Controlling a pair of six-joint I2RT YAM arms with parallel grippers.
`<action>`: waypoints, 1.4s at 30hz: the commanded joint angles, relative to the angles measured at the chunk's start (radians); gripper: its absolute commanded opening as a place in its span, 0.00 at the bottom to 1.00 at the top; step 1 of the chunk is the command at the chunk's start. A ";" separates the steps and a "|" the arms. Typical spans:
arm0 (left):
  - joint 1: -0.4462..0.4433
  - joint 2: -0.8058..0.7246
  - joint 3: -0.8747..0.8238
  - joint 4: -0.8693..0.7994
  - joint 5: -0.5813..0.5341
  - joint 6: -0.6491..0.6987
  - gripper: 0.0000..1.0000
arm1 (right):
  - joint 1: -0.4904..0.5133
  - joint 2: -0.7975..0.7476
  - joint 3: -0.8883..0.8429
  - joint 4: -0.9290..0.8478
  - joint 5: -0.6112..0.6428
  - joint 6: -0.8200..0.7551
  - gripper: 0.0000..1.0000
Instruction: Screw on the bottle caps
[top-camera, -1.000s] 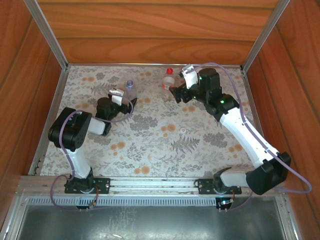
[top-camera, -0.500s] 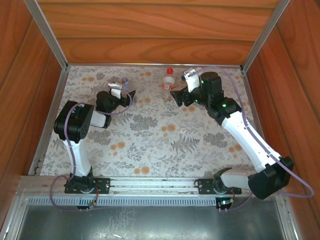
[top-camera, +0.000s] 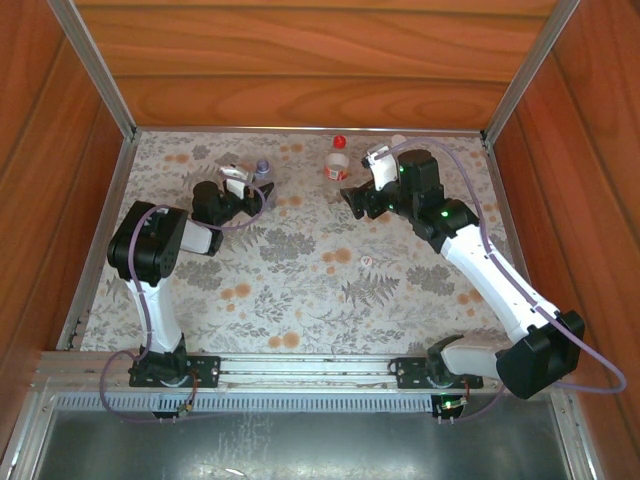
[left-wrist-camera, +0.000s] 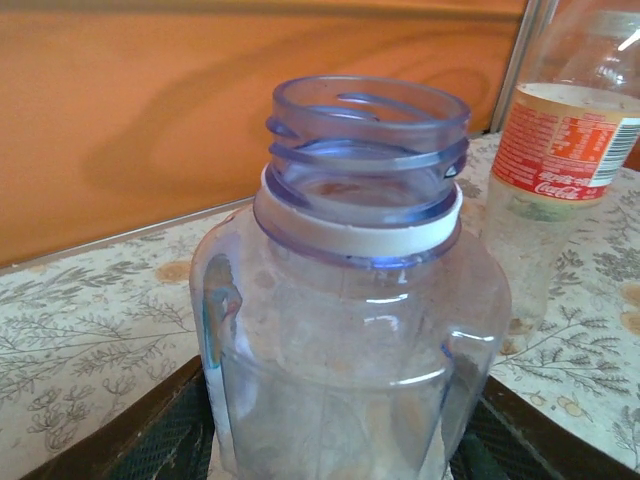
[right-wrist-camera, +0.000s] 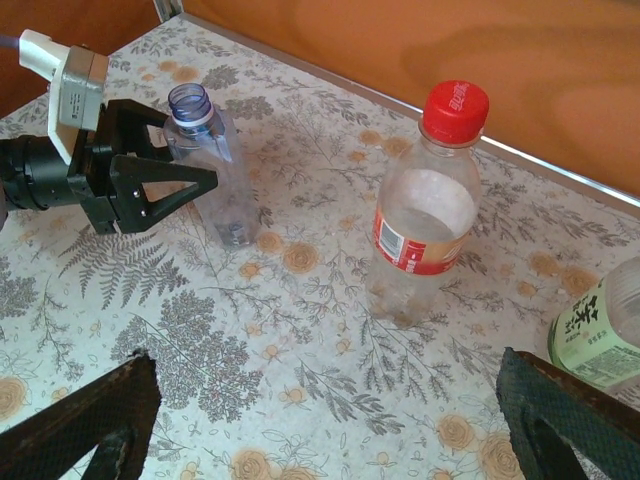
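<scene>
Wood-panelled walls box in a floral table (top-camera: 300, 300). Near its far edge, left of middle, the left gripper (right-wrist-camera: 192, 152) hugs the uncapped blue bottle (left-wrist-camera: 350, 300); I cannot tell whether it is clamping. The right gripper (right-wrist-camera: 325, 360) hangs wide open and empty by the red-capped bottle (right-wrist-camera: 420, 220). Steadying seems the step in hand. Next, I judge, the right must fetch the loose cap (top-camera: 366, 261) from mid-table and seat it squarely on the threads.

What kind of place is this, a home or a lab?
Probably a robot test cell rather than a home: wood-panelled walls and aluminium posts box in a floral-covered table, and the left arm and right arm are bolted to a rail at its near edge.
</scene>
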 joint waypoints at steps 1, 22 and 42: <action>0.003 -0.001 0.016 0.005 0.067 -0.001 0.60 | 0.010 -0.025 -0.019 0.006 -0.031 0.025 0.92; -0.267 -0.223 -0.282 0.000 0.197 0.099 0.59 | 0.005 -0.049 -0.368 0.094 0.052 0.244 0.98; -0.369 -0.222 -0.345 0.007 0.138 0.133 0.77 | 0.054 0.099 -0.375 0.042 0.132 0.277 0.76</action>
